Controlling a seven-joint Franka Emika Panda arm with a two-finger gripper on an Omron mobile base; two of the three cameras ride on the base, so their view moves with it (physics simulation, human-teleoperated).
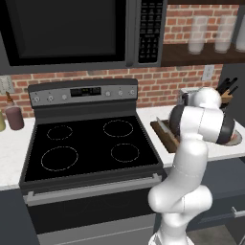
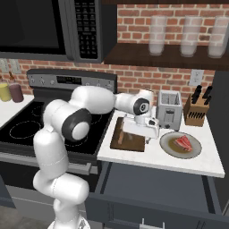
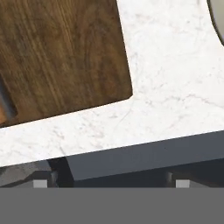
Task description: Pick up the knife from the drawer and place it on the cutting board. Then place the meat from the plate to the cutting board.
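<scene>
drawer (image 2: 152, 188) stood pulled open below the desk (image 2: 156, 156) | gripper (image 2: 142, 134) hung over the cutting board's (image 2: 127, 139) right edge, fingers (image 3: 40, 183) spread wide, holding nothing | knife (image 3: 6, 103) lay on the board | meat (image 2: 184, 143) sat on plate (image 2: 172, 148), right of board

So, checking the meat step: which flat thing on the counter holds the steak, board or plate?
The round beige plate, right of the board; the meat lies on it.
</scene>
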